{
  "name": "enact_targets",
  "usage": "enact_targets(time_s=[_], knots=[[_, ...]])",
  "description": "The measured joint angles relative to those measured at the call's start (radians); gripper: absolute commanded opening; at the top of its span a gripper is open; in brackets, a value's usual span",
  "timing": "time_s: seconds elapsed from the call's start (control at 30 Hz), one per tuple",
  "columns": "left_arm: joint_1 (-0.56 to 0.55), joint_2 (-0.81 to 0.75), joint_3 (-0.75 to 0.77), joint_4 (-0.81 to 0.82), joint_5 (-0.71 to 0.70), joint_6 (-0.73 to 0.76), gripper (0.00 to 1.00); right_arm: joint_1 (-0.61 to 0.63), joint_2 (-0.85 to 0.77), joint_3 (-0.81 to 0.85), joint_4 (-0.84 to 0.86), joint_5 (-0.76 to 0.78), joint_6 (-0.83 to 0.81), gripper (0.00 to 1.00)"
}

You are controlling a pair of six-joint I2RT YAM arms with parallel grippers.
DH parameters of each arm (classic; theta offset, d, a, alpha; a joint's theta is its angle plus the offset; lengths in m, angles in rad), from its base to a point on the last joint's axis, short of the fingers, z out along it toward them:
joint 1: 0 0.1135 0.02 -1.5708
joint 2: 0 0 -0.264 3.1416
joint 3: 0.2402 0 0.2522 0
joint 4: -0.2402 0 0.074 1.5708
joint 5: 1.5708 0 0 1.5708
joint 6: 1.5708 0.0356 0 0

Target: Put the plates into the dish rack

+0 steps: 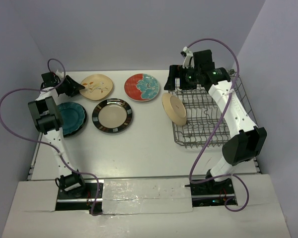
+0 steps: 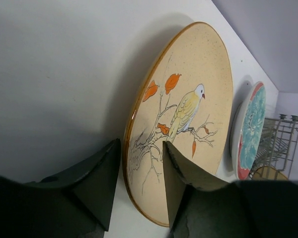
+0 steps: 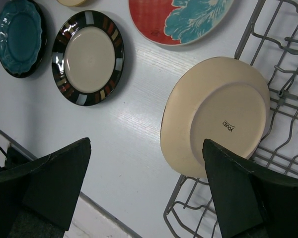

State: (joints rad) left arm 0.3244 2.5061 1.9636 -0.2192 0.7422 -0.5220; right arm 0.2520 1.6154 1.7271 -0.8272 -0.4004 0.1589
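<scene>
A beige plate with a bird and branch motif (image 1: 97, 87) lies at the back left of the table. My left gripper (image 1: 73, 87) is open at its left edge. In the left wrist view the gripper (image 2: 140, 144) straddles the rim of this plate (image 2: 188, 99), one finger outside and one over its face. A second beige plate (image 1: 175, 109) stands on edge at the left end of the grey wire dish rack (image 1: 213, 116); its underside shows in the right wrist view (image 3: 213, 109). My right gripper (image 1: 180, 79) is wide open and empty above it (image 3: 146, 143).
A red plate with blue flowers (image 1: 141, 87), a dark striped-rim plate (image 1: 112, 115) and a teal plate (image 1: 72, 116) lie flat on the table. The red plate (image 2: 248, 129) is to the right of the bird plate. The rack's rim (image 3: 167, 212) is below my right fingers.
</scene>
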Motion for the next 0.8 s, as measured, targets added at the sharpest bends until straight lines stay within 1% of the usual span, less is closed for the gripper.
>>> enact_targets(time_s=[0.03, 0.1, 0.17, 0.27, 0.3, 0.43, 0.8], knots=[[0.000, 0.007, 0.005, 0.001, 0.007, -0.006, 0.41, -0.001, 0.000, 0.000, 0.000, -0.003, 0.000, 1.00], [-0.002, 0.016, 0.010, -0.001, 0.018, -0.018, 0.37, -0.002, 0.000, 0.000, 0.000, -0.009, 0.000, 1.00], [-0.002, 0.027, 0.014, -0.002, 0.026, -0.024, 0.29, -0.002, 0.000, 0.000, 0.000, -0.011, 0.000, 1.00], [-0.002, 0.036, 0.015, -0.002, 0.037, -0.045, 0.12, -0.003, 0.000, 0.000, 0.000, -0.014, -0.002, 1.00], [-0.001, 0.040, 0.015, 0.000, 0.048, -0.058, 0.01, -0.003, 0.000, 0.000, 0.000, -0.015, -0.003, 1.00], [0.000, 0.046, 0.013, 0.032, 0.098, -0.120, 0.00, -0.004, 0.000, 0.000, 0.000, -0.021, -0.005, 1.00], [0.031, 0.039, 0.013, 0.072, 0.100, -0.177, 0.00, -0.019, -0.009, -0.025, 0.031, -0.058, -0.011, 1.00]])
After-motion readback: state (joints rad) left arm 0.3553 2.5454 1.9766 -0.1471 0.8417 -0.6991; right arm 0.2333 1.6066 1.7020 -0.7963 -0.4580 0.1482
